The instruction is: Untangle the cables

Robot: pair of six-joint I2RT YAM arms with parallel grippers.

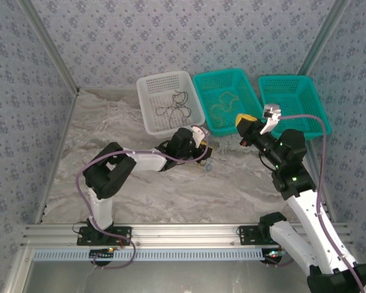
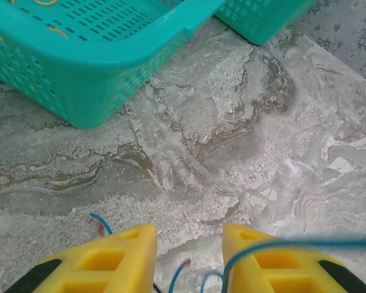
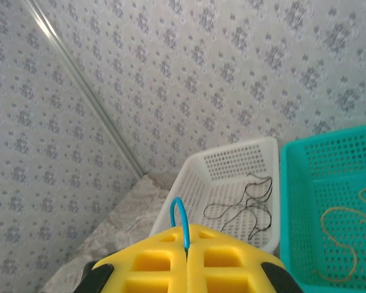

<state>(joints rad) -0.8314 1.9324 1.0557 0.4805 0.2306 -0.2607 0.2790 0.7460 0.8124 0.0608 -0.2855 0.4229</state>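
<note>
My right gripper [image 3: 186, 239] is clamped shut, and a small loop of the blue cable [image 3: 179, 210] stands up out of the seam between its pads. It hangs raised above the worktop [image 1: 110, 128], close to the front of the middle teal basket [image 1: 229, 73].

My left gripper [image 2: 189, 238] sits low over the worktop just in front of the baskets, its jaws apart with bare marble showing between them. A strand of the blue cable drapes across one of its fingers [image 2: 238, 235] and runs off to the side. Loose blue ends curl on the worktop beside and between the fingers, and I see nothing pinched there.

The black cable [image 1: 174, 107] lies loosely coiled in the white basket [image 1: 145, 101]. The yellow cable [image 1: 222, 104] lies in the middle teal basket, so each is apart from the others.

I judge the blue cable to be light, thin and limp. It will not hold a shape, and it will trail behind whatever point I lift. The sheath looks smooth enough to slide through the pads under a hard tug. A doubled loop pinched squarely, as the right gripper has it, seems the safest hold. My worry is the draped strand snagging on the left finger, so I would lift slowly.
</note>
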